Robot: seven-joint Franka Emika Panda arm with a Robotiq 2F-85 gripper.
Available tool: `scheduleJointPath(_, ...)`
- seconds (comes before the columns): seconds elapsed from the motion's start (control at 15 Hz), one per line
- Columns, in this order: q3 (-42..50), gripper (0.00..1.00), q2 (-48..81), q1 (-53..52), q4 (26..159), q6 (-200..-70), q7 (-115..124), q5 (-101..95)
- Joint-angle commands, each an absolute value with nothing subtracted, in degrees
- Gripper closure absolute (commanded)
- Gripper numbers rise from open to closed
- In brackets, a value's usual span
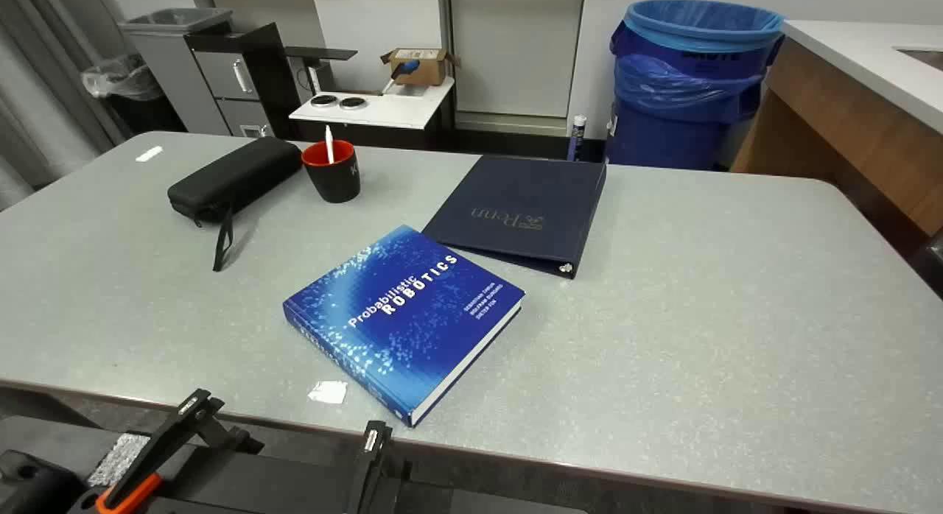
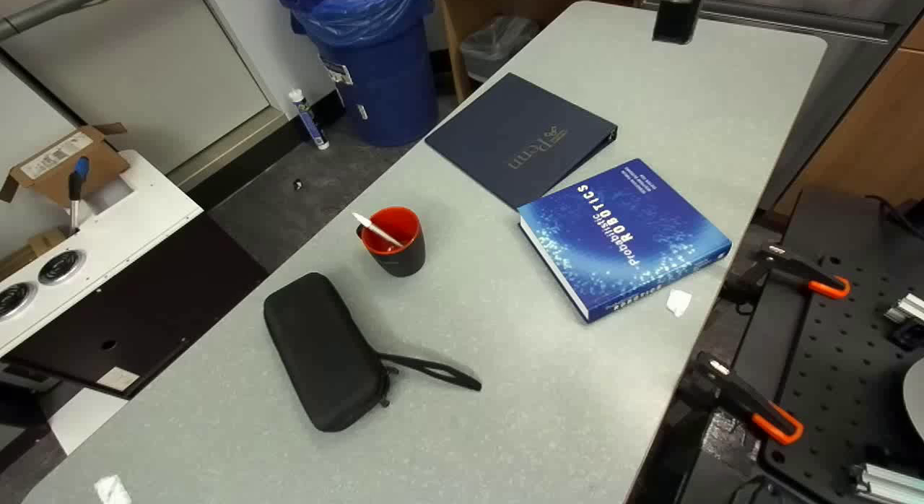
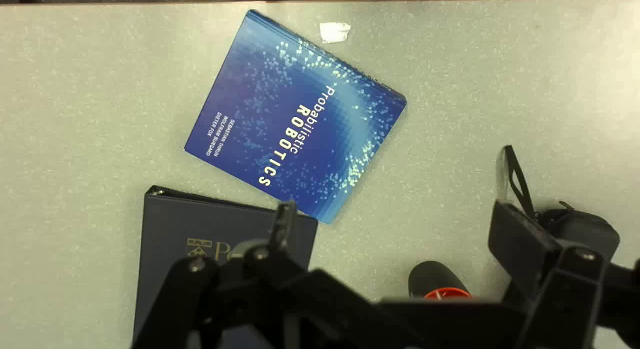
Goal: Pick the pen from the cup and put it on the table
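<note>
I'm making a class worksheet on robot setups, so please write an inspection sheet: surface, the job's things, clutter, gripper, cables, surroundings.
Surface: grey table, two white scraps on it.
Job's things: white pen leaning inside the black cup, which is red within.
Clutter: blue book, dark binder, black case.
Gripper: open, holding nothing.
Cables: nothing seen for certain.
Surroundings: blue bin, cardboard box, two clamps near the table's edge.

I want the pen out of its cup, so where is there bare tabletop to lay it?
In an exterior view, the table is widely bare to the right of the book and binder. A smaller bare patch lies between the book, the cup and the black case. It is crowded between cup and case, and between book and binder.
</note>
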State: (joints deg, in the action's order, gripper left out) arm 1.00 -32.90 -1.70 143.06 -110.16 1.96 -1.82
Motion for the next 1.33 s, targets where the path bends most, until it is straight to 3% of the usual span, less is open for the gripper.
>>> scheduleJointPath(0.0,0.40,0.00,-32.88,-1.02,142.96,-110.03,1.66,-1.46)
scheduleJointPath(0.8,0.65,0.00,-32.54,-1.16,142.03,-109.73,1.25,-1.11)
scheduleJointPath(1.27,-1.86,0.00,-11.15,-1.19,126.13,-113.06,6.01,-1.70)
